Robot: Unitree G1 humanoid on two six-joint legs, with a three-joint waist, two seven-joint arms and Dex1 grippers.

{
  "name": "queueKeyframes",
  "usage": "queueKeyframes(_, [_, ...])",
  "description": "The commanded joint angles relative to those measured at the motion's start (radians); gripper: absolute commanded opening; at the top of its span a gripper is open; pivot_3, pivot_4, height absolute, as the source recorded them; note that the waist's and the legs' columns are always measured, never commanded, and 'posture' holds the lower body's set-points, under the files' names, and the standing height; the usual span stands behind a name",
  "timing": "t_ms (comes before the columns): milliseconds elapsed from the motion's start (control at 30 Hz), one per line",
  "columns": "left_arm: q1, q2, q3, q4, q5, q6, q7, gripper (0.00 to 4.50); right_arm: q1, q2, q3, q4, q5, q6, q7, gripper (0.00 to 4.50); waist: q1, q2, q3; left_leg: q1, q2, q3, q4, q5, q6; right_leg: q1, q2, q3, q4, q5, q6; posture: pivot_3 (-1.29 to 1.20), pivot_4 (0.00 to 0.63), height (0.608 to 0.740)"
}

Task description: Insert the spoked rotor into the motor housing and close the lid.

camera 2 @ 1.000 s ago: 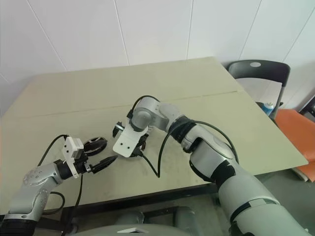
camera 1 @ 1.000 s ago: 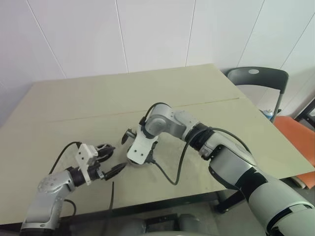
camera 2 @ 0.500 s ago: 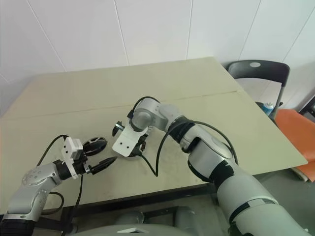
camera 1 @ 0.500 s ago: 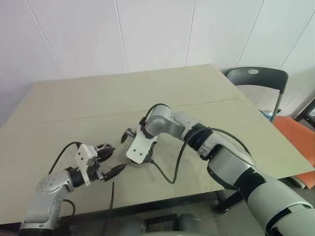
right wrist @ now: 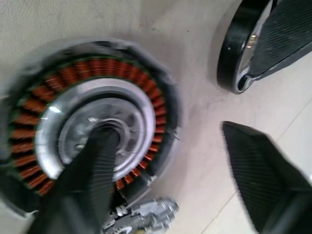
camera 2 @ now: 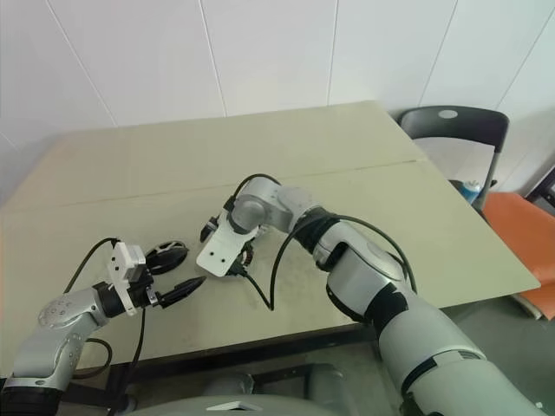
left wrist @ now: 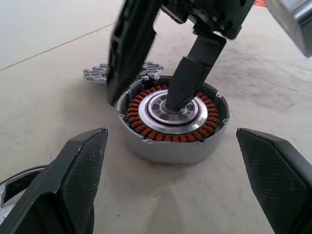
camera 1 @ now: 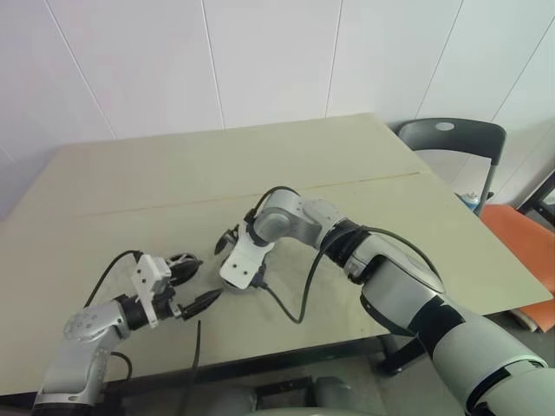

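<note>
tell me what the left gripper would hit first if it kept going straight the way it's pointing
Most likely the motor housing, which sits straight ahead between the left gripper's open fingers, with bare table between. The right gripper already reaches down into it, one finger at its centre.

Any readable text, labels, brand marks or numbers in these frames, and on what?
None can be read.
The motor housing, the lid behind it and the spoked rotor bear no legible marking.
The left gripper and right gripper show no label either.
</note>
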State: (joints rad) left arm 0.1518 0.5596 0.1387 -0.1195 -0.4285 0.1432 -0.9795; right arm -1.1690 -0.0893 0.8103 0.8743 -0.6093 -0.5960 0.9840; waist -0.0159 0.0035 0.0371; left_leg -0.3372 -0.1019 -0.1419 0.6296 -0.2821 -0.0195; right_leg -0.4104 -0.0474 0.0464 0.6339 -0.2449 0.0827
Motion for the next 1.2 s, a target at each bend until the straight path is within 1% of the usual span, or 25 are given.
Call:
queueKeyframes(33, [-0.015, 0.014, 0.024, -0.010, -0.017, -0.008, -0.004, 4.50, -0.037, 0.002, -0.021, 0.019, -0.010, -0.001, -0.031, 2.15, 0.000, 0.000, 0.000, 0.000, 0.001, 0.000, 0.000, 0.000, -0.001, 0.000, 0.001, 0.000, 0.000, 0.000, -0.001, 0.00, 0.000, 0.740])
queueKeyframes(67, [-0.016, 0.014, 0.024, -0.006, -0.017, -0.011, -0.005, 4.50, -0.039, 0.003, -0.021, 0.023, -0.013, -0.002, -0.036, 1.84, 0.000, 0.000, 0.000, 0.000, 0.001, 0.000, 0.000, 0.001, -0.002, 0.000, 0.001, 0.000, 0.000, 0.001, -0.002, 0.00, 0.000, 0.740])
queueKeyframes(133, [-0.018, 0.014, 0.022, 0.002, -0.015, -0.015, -0.007, 4.50, -0.042, 0.003, -0.020, 0.031, -0.021, 0.000, -0.048, 1.07, -0.001, 0.000, 0.000, 0.000, 0.003, 0.000, 0.000, 0.002, -0.003, 0.000, 0.002, 0.000, 0.000, 0.001, -0.003, 0.00, 0.000, 0.740])
queueKeyframes(167, [-0.019, 0.013, 0.022, 0.005, -0.014, -0.017, -0.008, 4.50, -0.043, 0.004, -0.021, 0.034, -0.023, 0.001, -0.051, 0.81, -0.001, 0.000, 0.000, 0.000, 0.004, 0.000, 0.000, 0.002, -0.003, 0.000, 0.002, 0.000, 0.000, 0.002, -0.004, 0.00, 0.000, 0.740])
queueKeyframes(400, [-0.029, 0.010, 0.015, 0.023, -0.009, -0.027, -0.010, 4.50, -0.047, 0.000, -0.024, 0.042, -0.024, -0.003, -0.051, 0.81, -0.002, 0.000, 0.000, 0.001, 0.006, 0.000, 0.000, 0.003, -0.005, 0.000, 0.004, 0.000, 0.001, 0.003, -0.005, 0.00, 0.000, 0.740])
queueKeyframes(533, [-0.032, 0.007, 0.010, 0.025, -0.006, -0.031, -0.008, 4.50, -0.037, -0.006, -0.027, 0.025, -0.008, -0.008, -0.017, 0.81, -0.001, 0.000, 0.000, 0.001, 0.006, 0.000, 0.000, 0.003, -0.005, 0.000, 0.004, 0.000, 0.001, 0.003, -0.005, 0.00, 0.000, 0.740])
queueKeyframes(633, [-0.034, 0.005, 0.008, 0.027, -0.005, -0.034, -0.005, 4.50, -0.024, -0.014, -0.029, 0.003, 0.013, -0.014, 0.027, 0.30, -0.001, 0.000, 0.000, 0.001, 0.006, 0.000, 0.000, 0.003, -0.005, 0.000, 0.004, 0.000, 0.001, 0.003, -0.005, 0.00, 0.000, 0.740])
queueKeyframes(667, [-0.035, 0.005, 0.007, 0.027, -0.005, -0.035, -0.004, 4.50, -0.022, -0.016, -0.030, -0.002, 0.016, -0.015, 0.033, 0.04, -0.001, 0.000, 0.000, 0.001, 0.006, 0.000, 0.000, 0.003, -0.005, 0.000, 0.004, 0.000, 0.001, 0.003, -0.005, 0.00, 0.000, 0.740])
queueKeyframes(967, [-0.041, -0.001, 0.001, 0.027, -0.002, -0.034, 0.000, 4.50, -0.025, -0.020, -0.036, -0.016, 0.023, -0.007, 0.040, 0.04, -0.001, 0.000, 0.000, 0.000, 0.006, 0.000, 0.000, 0.003, -0.005, -0.001, 0.004, -0.001, 0.001, 0.003, -0.005, 0.00, 0.000, 0.740])
queueKeyframes(1200, [-0.056, -0.002, -0.008, 0.029, 0.004, -0.026, 0.006, 4.50, -0.028, -0.047, -0.050, -0.085, 0.077, 0.009, 0.153, 0.04, -0.001, 0.000, 0.000, 0.000, 0.006, 0.000, 0.000, 0.003, -0.005, -0.001, 0.004, -0.001, 0.001, 0.003, -0.005, 0.00, 0.000, 0.740])
